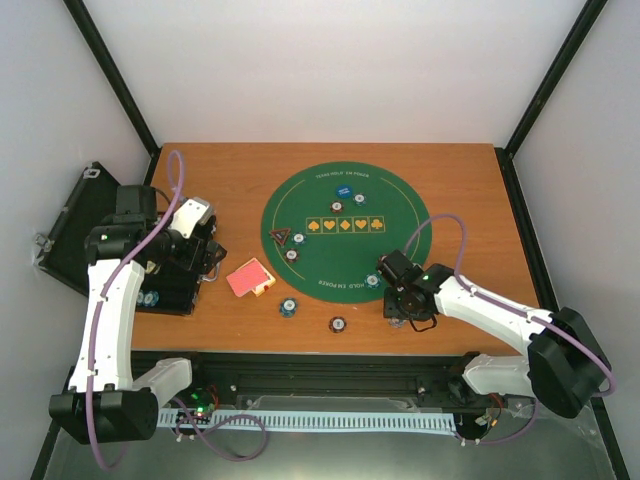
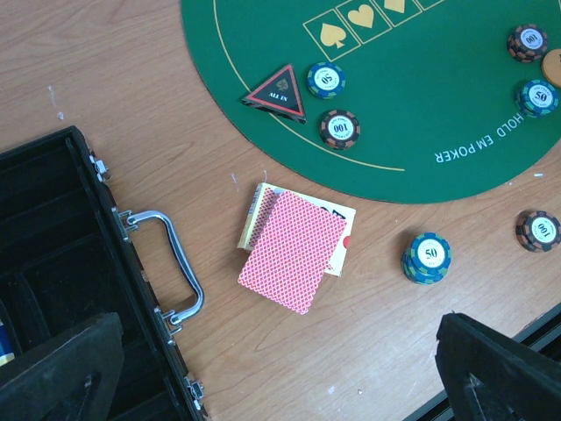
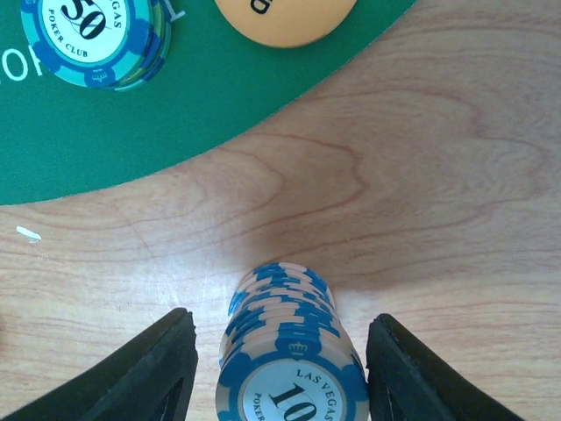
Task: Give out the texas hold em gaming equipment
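Note:
A stack of blue-and-white poker chips (image 3: 285, 351) marked 10 stands on the wood just off the green mat (image 3: 175, 114). My right gripper (image 3: 282, 323) straddles it, open, with a gap showing on each side between the fingers (image 3: 149, 377) and the stack. A teal 50 chip (image 3: 92, 35) and the orange button disc (image 3: 285, 17) lie on the mat's edge beyond. The red-backed cards (image 2: 294, 247) lie on the wood by the black triangle marker (image 2: 278, 90). My left gripper (image 2: 280, 368) hangs open above the table with nothing in it.
The open black case (image 2: 53, 263) with its metal handle (image 2: 171, 263) lies at the left. A teal 50 stack (image 2: 427, 258) and a dark 100 chip (image 2: 536, 231) sit on the wood near the front. The blue button (image 1: 342, 191) lies on the mat's far side.

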